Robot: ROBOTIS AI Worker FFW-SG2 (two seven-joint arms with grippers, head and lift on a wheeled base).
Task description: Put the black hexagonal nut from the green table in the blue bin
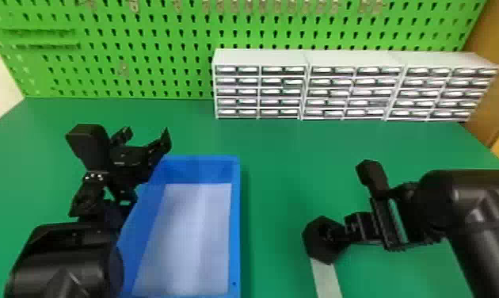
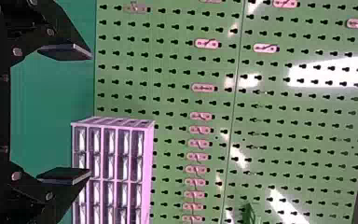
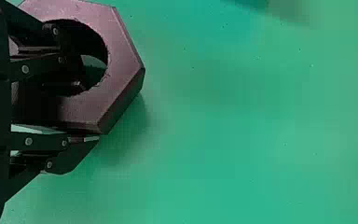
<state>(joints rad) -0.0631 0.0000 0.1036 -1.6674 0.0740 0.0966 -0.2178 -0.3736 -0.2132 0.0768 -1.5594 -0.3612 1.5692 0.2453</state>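
Black hexagonal nut (image 1: 315,246) is gripped by the right pincer (image 1: 336,237), arm (image 1: 470,210) bent inward

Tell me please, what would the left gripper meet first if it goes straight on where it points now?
Likely the green pegboard, just left of the drawer cabinets; the left gripper seems aimed there, but with depth unclear, a cabinet corner could come first.

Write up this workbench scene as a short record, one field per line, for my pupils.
Nut: black, hexagonal, gripped by its wall
Holder: right pincer, one finger inside the hole
Bin: blue, left of the nut, nut not inside
Left pincer: open, by the bin's far left corner
Backdrop: drawer units, green pegboard
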